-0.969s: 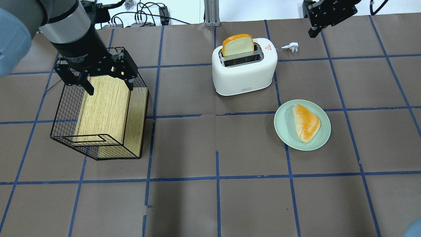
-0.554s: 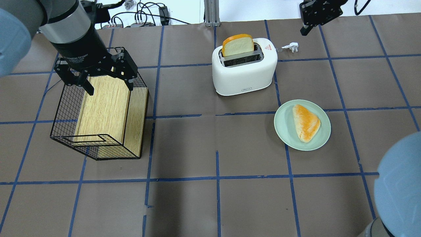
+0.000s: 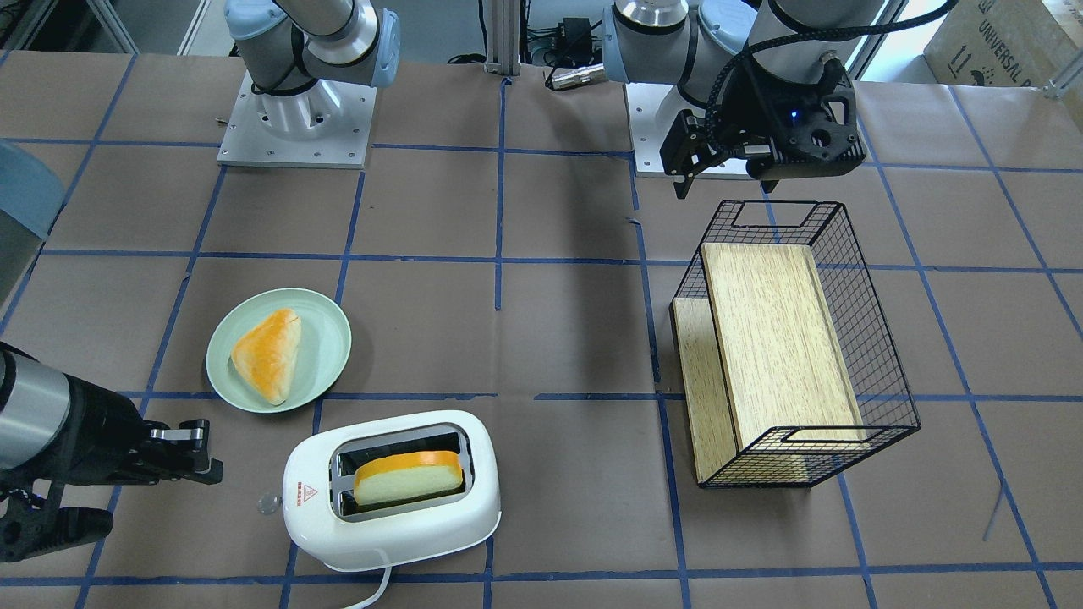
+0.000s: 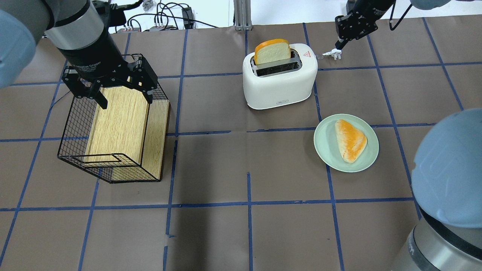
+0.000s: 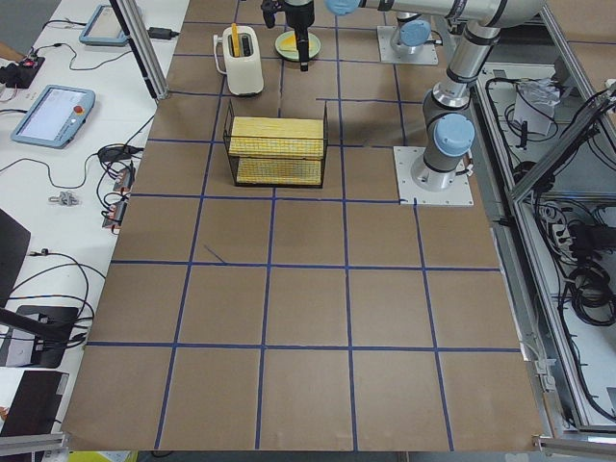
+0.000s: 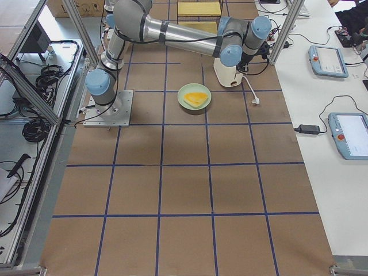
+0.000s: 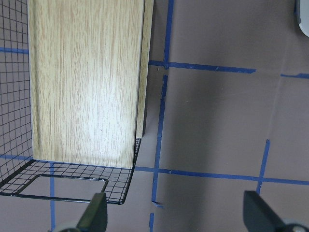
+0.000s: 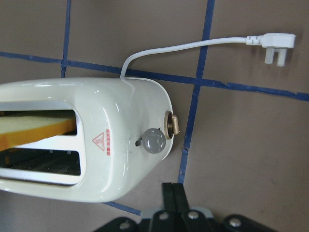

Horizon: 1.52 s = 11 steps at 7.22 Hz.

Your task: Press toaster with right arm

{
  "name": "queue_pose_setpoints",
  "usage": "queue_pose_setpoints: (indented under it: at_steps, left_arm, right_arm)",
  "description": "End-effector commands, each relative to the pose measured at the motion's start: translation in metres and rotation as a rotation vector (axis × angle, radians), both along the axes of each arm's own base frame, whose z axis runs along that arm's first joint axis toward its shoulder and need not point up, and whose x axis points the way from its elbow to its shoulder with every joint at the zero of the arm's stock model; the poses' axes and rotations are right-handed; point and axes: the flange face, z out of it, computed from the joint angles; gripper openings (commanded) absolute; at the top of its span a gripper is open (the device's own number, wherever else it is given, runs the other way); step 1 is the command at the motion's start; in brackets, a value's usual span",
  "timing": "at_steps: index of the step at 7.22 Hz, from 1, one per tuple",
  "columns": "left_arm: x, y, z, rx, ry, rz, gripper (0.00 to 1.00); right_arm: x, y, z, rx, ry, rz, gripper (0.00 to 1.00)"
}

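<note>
Hovering just off the knob end of the white toaster (image 4: 278, 82), my right arm (image 3: 30, 410) carries its jaws pressed together and empty; the wrist view shows the two fingers side by side. The toaster stands on the table's (image 4: 241, 233) far half, and its long axis runs across the table. Its clear knob (image 8: 153, 141) faces my side, just ahead of the jaws and a little to one side of their line. A bread slice (image 4: 272, 51) stands up in the far slot. My right arm is by far the nearer; my left arm (image 4: 75, 30) hangs well apart over the black wire basket (image 4: 113, 165), jaws spread and empty. Room is tight: the white plug (image 4: 334, 53) lies just beside my jaws, and the table's far edge is close behind. The green plate (image 4: 322, 152) sits clear on the near side. I judge the press needs a short shift over the knob, then straight down.
</note>
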Motion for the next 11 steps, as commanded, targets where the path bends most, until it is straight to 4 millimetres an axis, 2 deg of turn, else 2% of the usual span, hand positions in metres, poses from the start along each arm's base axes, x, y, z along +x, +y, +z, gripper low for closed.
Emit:
queue_pose_setpoints:
  at_steps: [1,2,5,8,11]
  left_arm:
    - [0.000,0.000,0.000,-0.002,0.000,0.000,1.00]
    - [0.000,0.000,0.000,-0.002,0.000,0.000,1.00]
    - [0.000,0.000,0.000,0.000,0.000,0.000,1.00]
    - [0.000,0.000,0.000,0.000,0.000,0.000,1.00]
    - [0.000,0.000,0.000,0.000,0.000,0.000,1.00]
  right_arm:
    - [0.004,-0.008,-0.018,0.011,-0.060,-0.009,0.02]
    - [0.004,-0.013,-0.029,0.023,-0.071,-0.009,0.02]
    - [0.006,-0.022,-0.044,0.033,-0.111,-0.016,0.02]
    - [0.007,-0.023,-0.048,0.043,-0.130,-0.015,0.02]
    - [0.005,-0.026,-0.065,0.065,-0.131,-0.015,0.02]
